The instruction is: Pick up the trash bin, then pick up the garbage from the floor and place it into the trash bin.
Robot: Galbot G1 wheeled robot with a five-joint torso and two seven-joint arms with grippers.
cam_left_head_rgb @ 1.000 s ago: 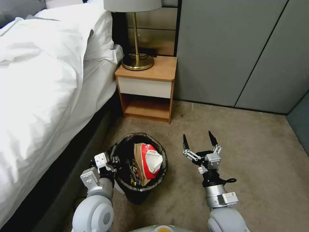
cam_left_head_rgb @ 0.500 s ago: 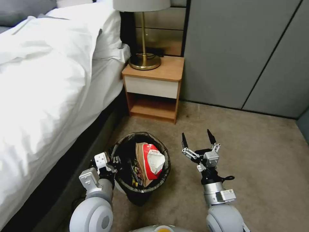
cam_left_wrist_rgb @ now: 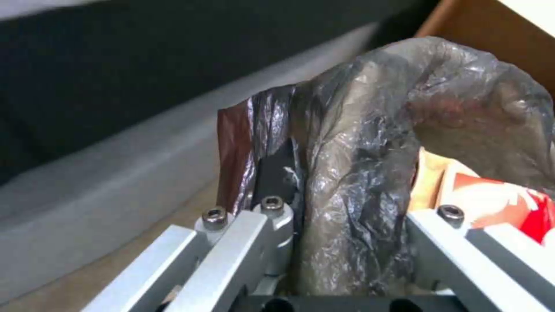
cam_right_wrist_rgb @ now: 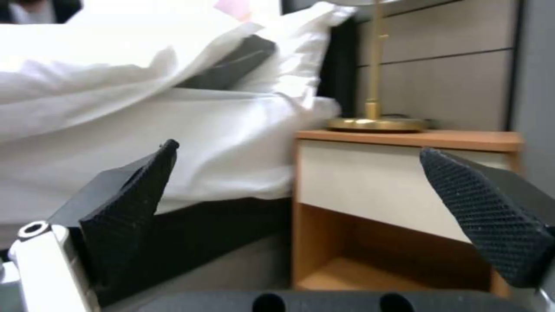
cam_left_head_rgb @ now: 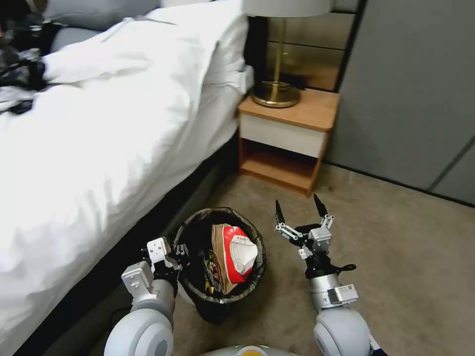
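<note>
my left end effector (cam_left_head_rgb: 174,249) is open at the near-left rim of the bin (cam_left_head_rgb: 190,289), fingers either side of the dark bag liner (cam_left_wrist_rgb: 358,173) that folds over the edge. in the left wrist view the crinkled plastic is bunched up right between my fingers (cam_left_wrist_rgb: 272,225). the bin sits low in front of me, just beside the bed (cam_left_head_rgb: 99,148) and a bit nearer to me than the nightstand (cam_left_head_rgb: 289,141). can't tell if it's resting on the carpet (cam_left_head_rgb: 405,257) or lifted a little.

inside the bin there's a brown paper bag (cam_left_head_rgb: 218,257) standing on edge with a red-and-white packet (cam_left_head_rgb: 240,252) tucked against it, plus some darker wrappers (cam_left_head_rgb: 210,269) down the left side. the red packet peeks into the left wrist view too (cam_left_wrist_rgb: 497,203).

my right end effector (cam_left_head_rgb: 300,210) hangs just right of the bin, apart from it, fingers spread wide and pointing away from me with nothing between them. in the right wrist view the two black textured pads (cam_right_wrist_rgb: 130,208) frame the nightstand (cam_right_wrist_rgb: 399,173) and the brass lamp base (cam_right_wrist_rgb: 376,124) on top of it, with the white bedding (cam_right_wrist_rgb: 145,130) off to one side.

there's some black plastic (cam_left_head_rgb: 20,69) lying up on the bed, far from the bin.
</note>
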